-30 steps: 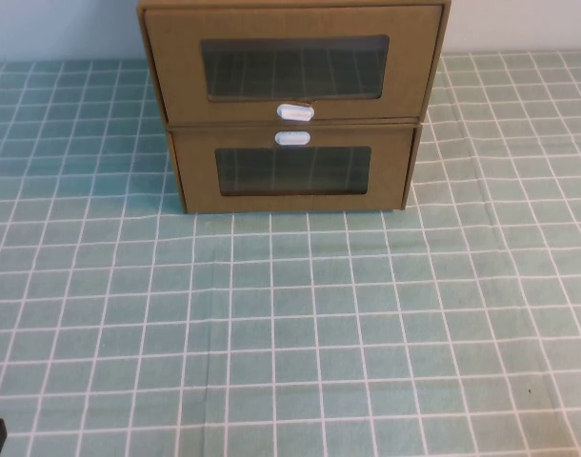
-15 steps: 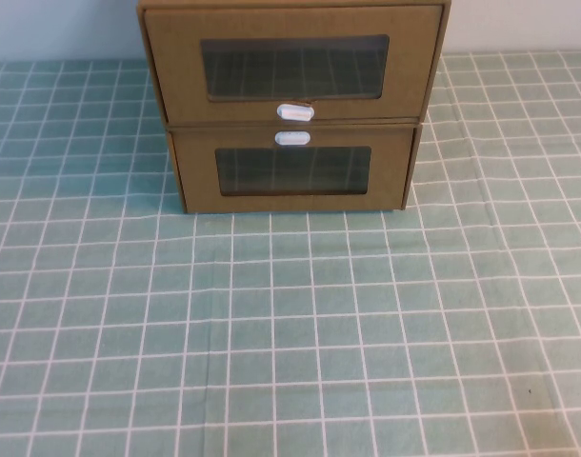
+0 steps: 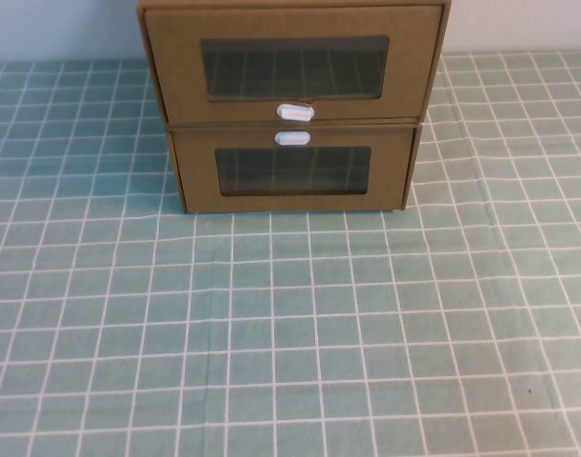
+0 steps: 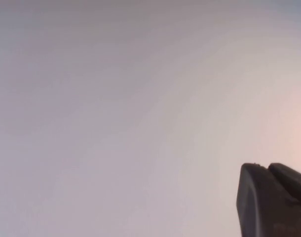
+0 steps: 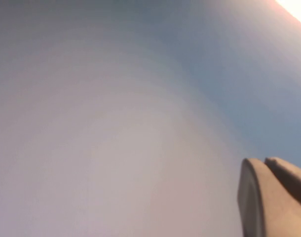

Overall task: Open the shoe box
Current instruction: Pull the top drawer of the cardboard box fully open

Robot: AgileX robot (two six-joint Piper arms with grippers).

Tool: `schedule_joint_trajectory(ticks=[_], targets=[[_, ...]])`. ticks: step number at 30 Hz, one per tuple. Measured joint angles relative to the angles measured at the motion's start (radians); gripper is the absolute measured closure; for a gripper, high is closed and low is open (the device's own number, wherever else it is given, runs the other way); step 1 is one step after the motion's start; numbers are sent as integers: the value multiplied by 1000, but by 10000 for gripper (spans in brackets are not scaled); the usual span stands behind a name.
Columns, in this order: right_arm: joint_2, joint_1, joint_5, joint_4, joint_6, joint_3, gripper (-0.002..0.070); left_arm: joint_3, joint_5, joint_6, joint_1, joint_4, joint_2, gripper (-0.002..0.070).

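**Desk:** What shows of the robot itself?

**Operator:** From my console, only fingertips. The left gripper (image 4: 266, 169), caught by its own wrist camera, is matte black: two blunt, rounded fingers (image 4: 250, 202) with soft edges, set side by side.

**Desk:** And the other arm?

**Operator:** The right gripper (image 5: 264, 163), on its own wrist camera, has the same rounded shape, but I see its smooth surface as greyish tan.
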Motion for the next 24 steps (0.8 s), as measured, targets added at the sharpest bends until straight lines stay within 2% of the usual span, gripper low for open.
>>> schedule_joint_trajectory(ticks=[6, 13, 16, 19, 24], targets=[[0, 0, -208, 2, 0, 0, 690, 0, -129, -3, 0, 0, -3, 680], [0, 0, -237, -93, 8, -51, 689, -67, -176, -156, 0, -2, -3, 680], [0, 0, -161, -161, 49, -162, 689, -176, -119, -172, 0, -2, -5, 680], [-1, 0, 4, -178, 137, -301, 689, -328, 1, -172, 0, -2, -5, 680], [31, 0, 302, -56, 246, -544, 690, -574, 166, -172, 0, -2, 62, 680]])
